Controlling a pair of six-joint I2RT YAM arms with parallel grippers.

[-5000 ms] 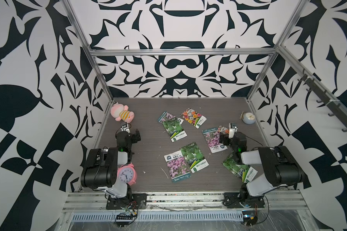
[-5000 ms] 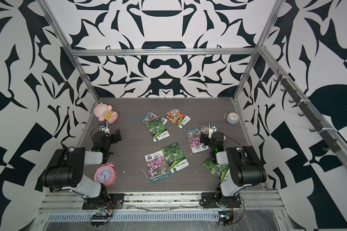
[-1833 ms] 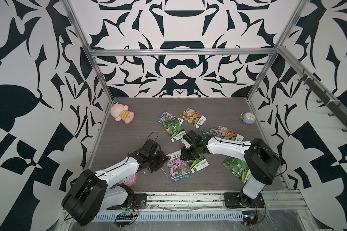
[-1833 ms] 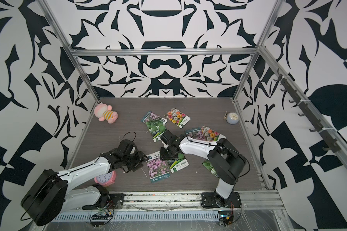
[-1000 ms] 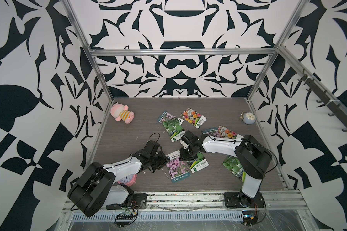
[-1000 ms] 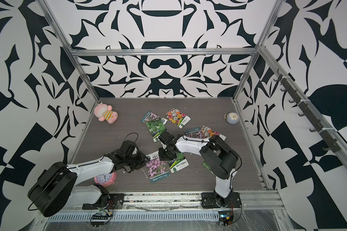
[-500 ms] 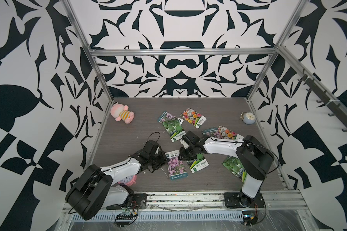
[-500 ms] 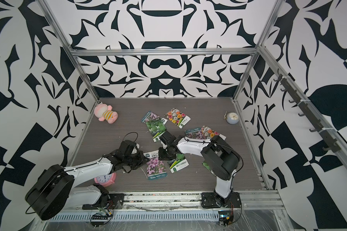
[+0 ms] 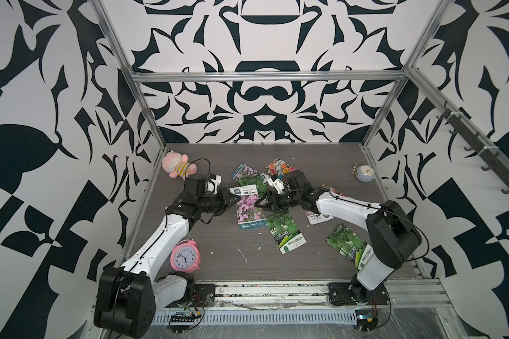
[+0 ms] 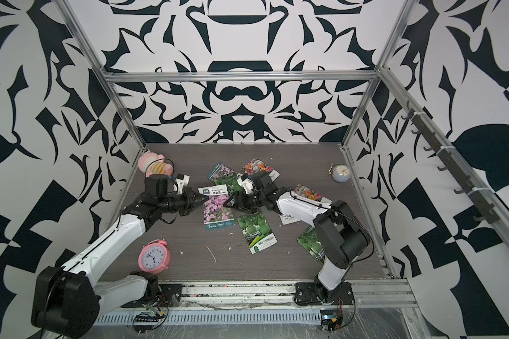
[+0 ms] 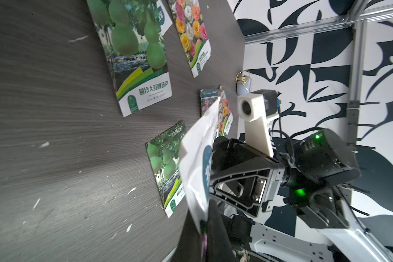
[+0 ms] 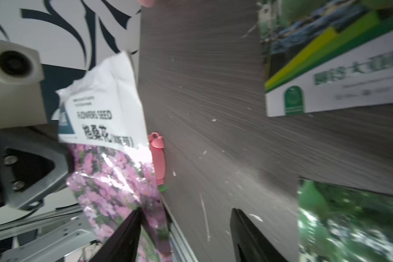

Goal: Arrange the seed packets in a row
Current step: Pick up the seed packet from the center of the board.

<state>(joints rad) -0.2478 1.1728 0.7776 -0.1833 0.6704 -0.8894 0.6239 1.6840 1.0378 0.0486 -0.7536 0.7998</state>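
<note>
i've got the left fingers (image 9: 233, 200) clamped shut on a purple-flower packet (image 9: 249, 210), gripping the edge nearest the left arm just under its white label band. the packet is raised and tilted above the counter (image 9: 218, 264), band bent over, and i cannot tell whether its low end touches the wood. the right fingers (image 9: 263, 206) stand open at the packet's opposite edge; in the right wrist view one of them lies against the purple print and its mate is well apart, over bare counter. the rest lie flat and scattered, not in a row: a front gourd packet (image 9: 284, 232) just beside the held one, a right gourd packet (image 9: 347, 245) near the right arm's base, a back gourd packet (image 9: 250, 182) overlapping a back purple packet (image 9: 245, 170), a back bloom packet (image 9: 278, 166) beside those, and a second bloom packet (image 9: 334, 190) partly hidden under the right arm, next to a half-hidden packet (image 9: 316, 217) of which i see mostly a white band. off to the sides — a pink alarm clock (image 9: 185, 257) near the left arm, a plush toy (image 9: 178, 167) in the far corner on that side, a small pale clock (image 9: 365, 174) in the far corner opposite.
</note>
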